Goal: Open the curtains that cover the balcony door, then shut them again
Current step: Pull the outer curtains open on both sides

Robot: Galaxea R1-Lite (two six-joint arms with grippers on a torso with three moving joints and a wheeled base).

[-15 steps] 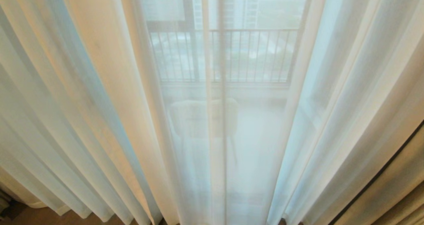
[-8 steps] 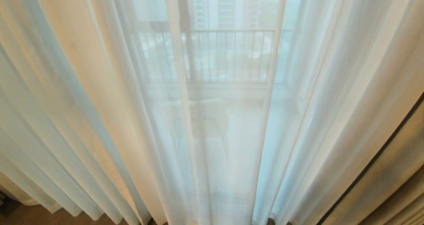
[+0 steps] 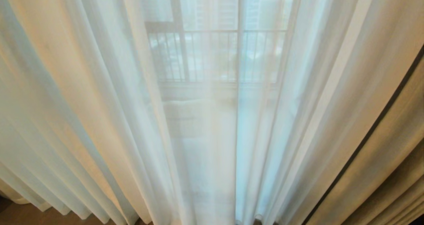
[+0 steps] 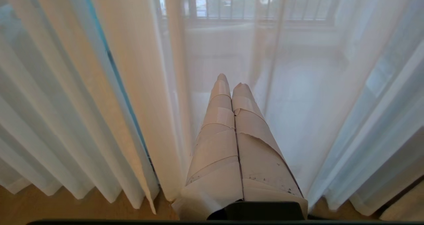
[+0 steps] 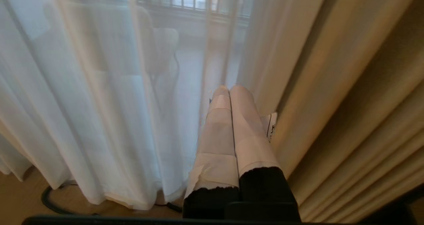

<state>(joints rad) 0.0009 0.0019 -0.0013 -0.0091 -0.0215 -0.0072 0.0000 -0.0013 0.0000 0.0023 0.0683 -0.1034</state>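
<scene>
The curtains fill the head view: sheer white panels (image 3: 99,102) hang shut in folds across the middle and left. A thick cream-beige drape (image 3: 391,172) hangs at the far right. The balcony door is hidden behind the sheer. Neither gripper shows in the head view. In the left wrist view my left gripper (image 4: 232,81) is shut and holds nothing, its taped fingers pointing at the sheer fabric (image 4: 314,102). In the right wrist view my right gripper (image 5: 231,87) is also shut and holds nothing. It sits low by the seam between the sheer (image 5: 99,102) and the thick drape (image 5: 347,86).
Through the sheer a railing (image 3: 212,56) and a pale chair (image 3: 188,115) show dimly outside. Wooden floor (image 3: 20,215) runs under the hems. A dark cable (image 5: 49,202) lies on the floor by the sheer's hem. A white label (image 5: 272,129) sits beside the right fingers.
The whole head view has shifted: the thick drape at the right takes up more of the picture now, so the camera has moved. Nothing has been taken hold of.
</scene>
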